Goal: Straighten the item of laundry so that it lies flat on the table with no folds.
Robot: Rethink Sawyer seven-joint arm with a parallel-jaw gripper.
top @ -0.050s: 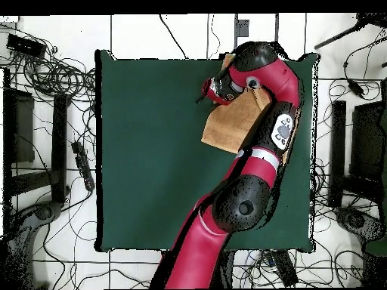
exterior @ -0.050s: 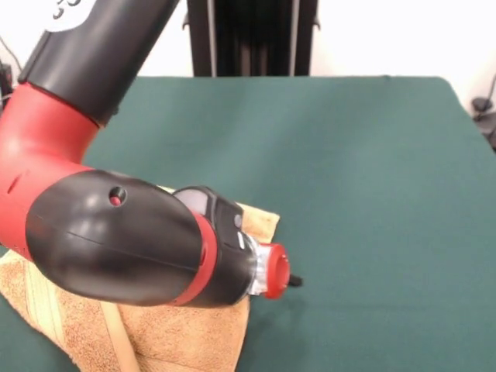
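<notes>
Arm bent low over an orange towel near one corner of the green bench.

Front view: the red and black arm (exterior @ -0.050s: pixel 116 232) sweeps down from the upper left and lies across the towel (exterior @ -0.050s: pixel 178 341), hiding most of it. The towel sits at the bench's (exterior @ -0.050s: pixel 349 194) lower-left part, running off the bottom edge, with a pale woven band showing along its left side. The gripper (exterior @ -0.050s: pixel 293 280) end, a red ring with a small dark tip, pokes out just past the towel's right edge; I cannot tell whether the fingers are apart or together. Overhead view: the towel (top @ -0.050s: pixel 230 124) lies near the bench's (top @ -0.050s: pixel 151 166) upper-right corner, tilted, partly under the arm (top @ -0.050s: pixel 257 162), which curls round it from the bottom edge. The gripper (top @ -0.050s: pixel 204 92) sits at the towel's upper-left corner.
</notes>
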